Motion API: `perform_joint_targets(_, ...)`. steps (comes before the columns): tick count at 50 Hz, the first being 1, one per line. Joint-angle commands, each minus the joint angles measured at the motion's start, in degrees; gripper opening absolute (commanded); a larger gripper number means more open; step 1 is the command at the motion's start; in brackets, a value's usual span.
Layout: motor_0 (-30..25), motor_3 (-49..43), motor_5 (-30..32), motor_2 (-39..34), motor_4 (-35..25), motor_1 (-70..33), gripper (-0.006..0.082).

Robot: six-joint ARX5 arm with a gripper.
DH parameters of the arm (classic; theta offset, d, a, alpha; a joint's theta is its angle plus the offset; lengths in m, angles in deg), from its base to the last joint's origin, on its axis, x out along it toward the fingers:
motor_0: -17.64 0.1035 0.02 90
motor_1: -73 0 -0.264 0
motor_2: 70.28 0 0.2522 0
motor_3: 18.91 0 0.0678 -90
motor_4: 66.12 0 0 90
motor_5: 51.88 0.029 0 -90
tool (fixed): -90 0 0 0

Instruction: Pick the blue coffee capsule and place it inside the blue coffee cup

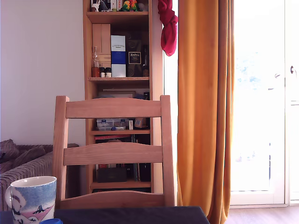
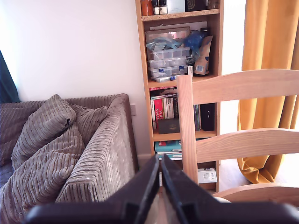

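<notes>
- My tool [image 2: 159, 179] had its two dark fingers pressed together, tips touching, with nothing between them.
- It pointed level toward a wooden chair [image 2: 233, 135], sofa [image 2: 70, 149] and bookshelf [image 2: 180, 70].
- The blue coffee cup [image 1: 32, 198] stood on the dark table [image 1: 140, 215].
- The blue coffee capsule [image 1: 51, 221] sat just beside the cup; neither appeared near my tool.

Glossy speckled ceramic mug [image 1: 32, 199]; smooth pale wooden chair [image 1: 113, 153]; matt dark tabletop [image 1: 140, 215]; ribbed corduroy sofa [image 2: 93, 158]; soft orange cloth curtain [image 1: 205, 107]; matt black gripper [image 2: 159, 173].
</notes>
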Motion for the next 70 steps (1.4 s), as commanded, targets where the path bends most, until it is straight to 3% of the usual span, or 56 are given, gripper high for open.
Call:
perform_joint_targets(1, 2.2, -0.7, -0.6, -0.9, -8.7, 0.8, -0.0018)
perform_joint_targets(7, 2.2, 2.1, -6.2, -0.9, -12.3, 0.8, -0.0018)
perform_joint_targets(21, 0.9, 2.1, -16.0, -0.9, -27.7, 0.2, -0.0011)
perform_joint_targets(35, -4.3, 2.0, -20.4, -0.9, -32.4, -9.2, -0.0001)
perform_joint_targets(39, -6.5, 2.3, -20.7, -0.9, -32.4, -12.8, 0.0109)
perform_joint_targets(45, -9.9, 3.3, -20.7, -0.9, -30.9, -17.5, 0.0427)
perform_joint_targets(49, -11.8, 4.3, -20.7, -0.9, -29.8, -20.3, 0.053)
perform_joint_targets(65, -17.6, 3.8, -19.5, 3.1, -17.4, -36.5, 0.0654)
perform_joint_targets(70, -18.9, 4.3, -19.1, 6.3, -13.7, -43.6, 0.0655)
